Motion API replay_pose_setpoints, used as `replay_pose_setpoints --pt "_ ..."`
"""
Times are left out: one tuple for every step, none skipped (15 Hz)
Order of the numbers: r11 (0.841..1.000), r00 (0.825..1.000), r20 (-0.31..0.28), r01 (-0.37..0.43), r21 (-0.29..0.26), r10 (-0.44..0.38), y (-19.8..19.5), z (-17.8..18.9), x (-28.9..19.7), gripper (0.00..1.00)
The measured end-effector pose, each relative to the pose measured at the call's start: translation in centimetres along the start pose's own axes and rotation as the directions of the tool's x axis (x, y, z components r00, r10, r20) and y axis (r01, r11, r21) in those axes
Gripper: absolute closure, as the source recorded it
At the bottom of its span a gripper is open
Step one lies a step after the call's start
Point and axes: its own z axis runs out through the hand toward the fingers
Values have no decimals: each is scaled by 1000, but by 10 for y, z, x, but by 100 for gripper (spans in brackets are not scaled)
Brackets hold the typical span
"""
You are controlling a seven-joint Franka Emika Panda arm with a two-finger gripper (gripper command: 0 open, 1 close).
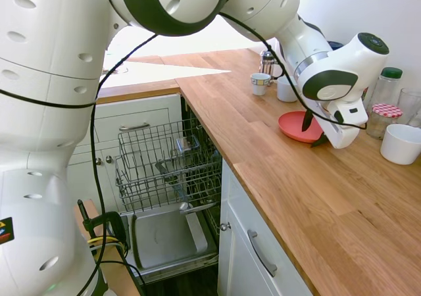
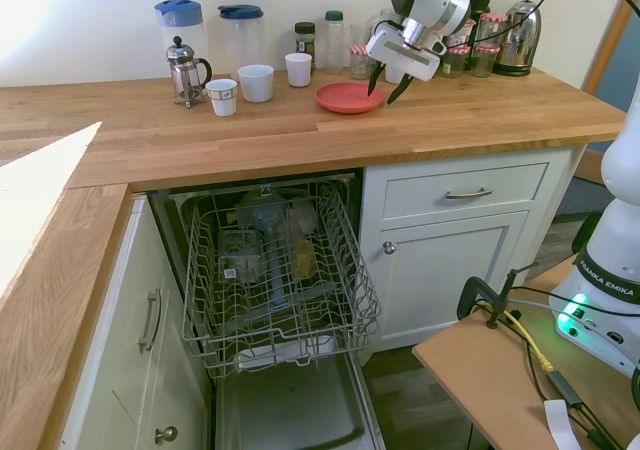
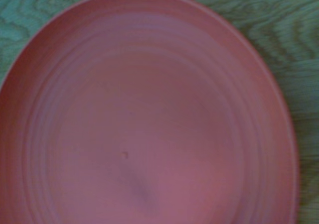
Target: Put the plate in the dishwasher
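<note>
The coral-red plate (image 1: 293, 123) (image 2: 343, 98) lies flat on the wooden counter and fills the wrist view (image 3: 149, 119). My gripper (image 1: 314, 130) (image 2: 387, 85) hangs open, tilted, at the plate's rim on the side nearest the jars. One dark fingertip (image 1: 306, 120) is over the plate and the other sits just outside the rim. Nothing is held. The dishwasher (image 1: 168, 168) (image 2: 280, 270) stands open under the counter, its grey wire rack pulled out over the lowered door (image 2: 290, 410).
White mugs (image 2: 256, 82) and a French press (image 2: 186, 70) stand near the plate. Jars (image 1: 385, 117) and a white bowl (image 1: 400, 143) crowd the counter beside the gripper. A kettle (image 2: 518, 36) stands at the wall. The rack holds several items.
</note>
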Motion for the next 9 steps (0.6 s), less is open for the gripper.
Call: replay_pose_setpoints --pt "1000 1000 1 3 -2 -3 -3 5 0 100" --pt "1000 1000 1 3 -1 -3 -4 6 1 100" --pt "1000 1000 1 2 -2 -2 -4 7 2 100" --pt "1000 1000 0 -1 -2 1 -3 7 3 100" --pt "1000 1000 -1 -3 -4 3 -2 7 5 100" --pt "1000 1000 -2 -5 -4 5 -1 7 6 100" --pt "1000 1000 -2 -7 -6 7 0 8 7 100" --pt "1000 1000 -4 -9 -6 9 1 8 8 100" --pt "1000 1000 -6 -10 -5 10 1 8 9 100"
